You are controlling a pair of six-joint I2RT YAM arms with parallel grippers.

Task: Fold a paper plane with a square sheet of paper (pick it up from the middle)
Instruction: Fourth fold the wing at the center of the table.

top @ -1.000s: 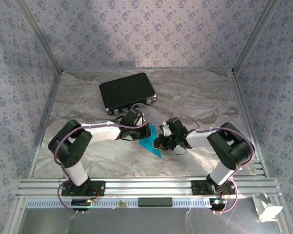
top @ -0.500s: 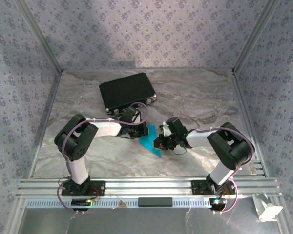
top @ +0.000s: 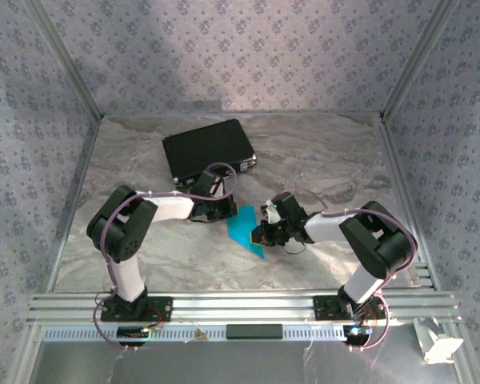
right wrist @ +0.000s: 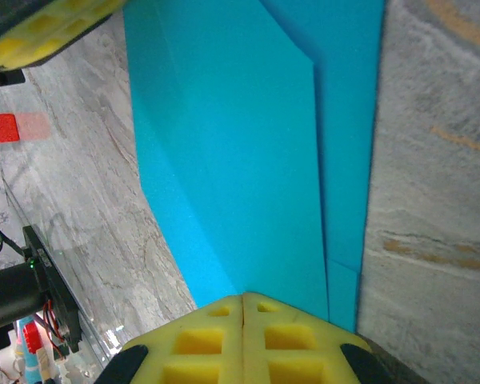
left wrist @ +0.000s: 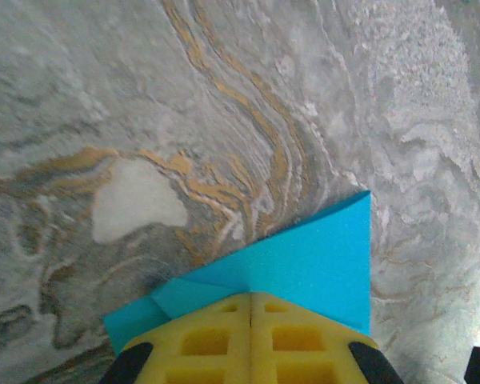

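Observation:
The cyan-blue paper (top: 245, 229) lies flat on the marble table, folded into a long narrow shape with a pointed near end. In the left wrist view the paper (left wrist: 320, 256) shows a slanted fold that meets my fingertips. My left gripper (top: 226, 214) (left wrist: 250, 296) is shut, its tips resting on the paper's upper left edge. My right gripper (top: 259, 234) (right wrist: 242, 298) is also shut and sits on the paper's right side. From there the paper (right wrist: 240, 160) stretches away with a long straight crease. I see no paper in the seam between either pair of fingers.
A black case (top: 208, 152) lies at the back left of the table. A small red block (right wrist: 0, 128) sits on the marble left of the paper. The left gripper's yellow finger (right wrist: 56, 28) shows at the top left of the right wrist view.
My left gripper has slid a little to the left along the paper's upper edge, and its arm has drawn back. The right gripper and the paper have stayed put.

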